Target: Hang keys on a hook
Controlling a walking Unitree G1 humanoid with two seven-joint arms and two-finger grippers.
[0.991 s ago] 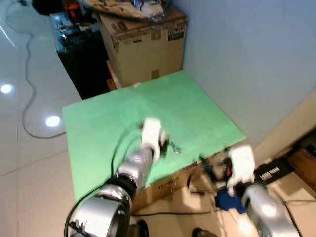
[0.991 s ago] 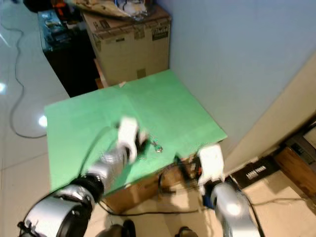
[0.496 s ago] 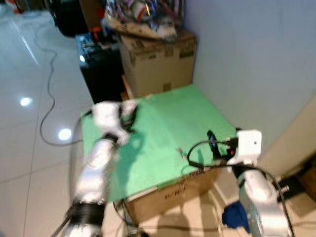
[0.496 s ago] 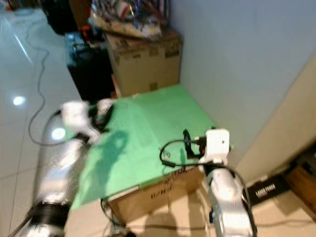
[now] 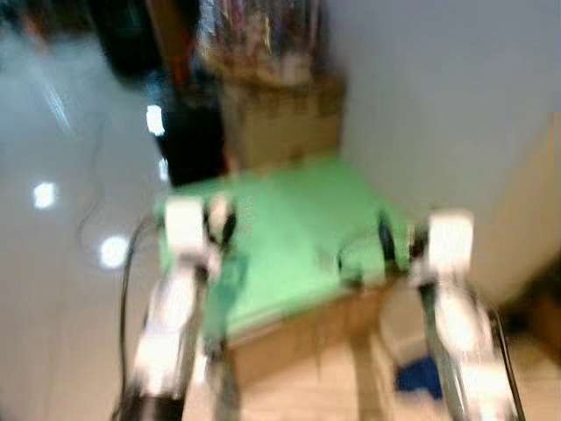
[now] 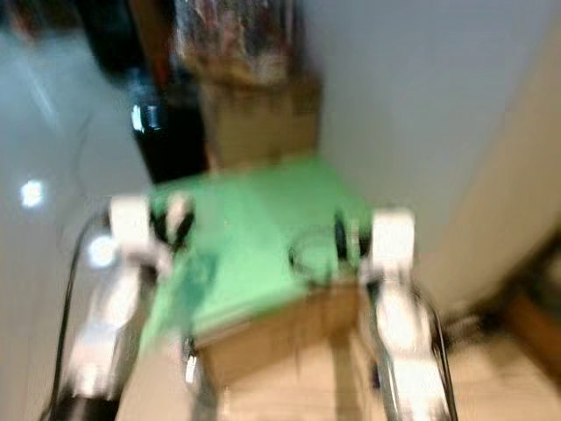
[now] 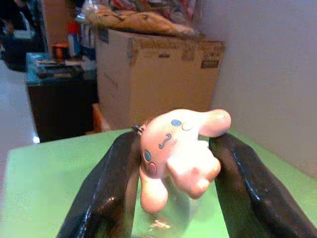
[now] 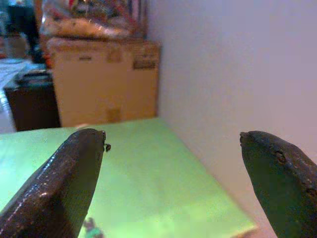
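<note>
A cloth-covered box [image 5: 289, 228] stands against the wall [image 5: 438, 105], with a cardboard carton [image 7: 153, 74] behind it. A cabinet [image 7: 59, 101] sits left of the carton, clutter [image 7: 138, 15] piled on top.

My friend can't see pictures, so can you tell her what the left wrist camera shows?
The left hand grips a pink and white cartoon smooth charm with blue eyes between its two black fingers. It is above a green table. Behind stand a big cardboard box and a pale wall.
</note>
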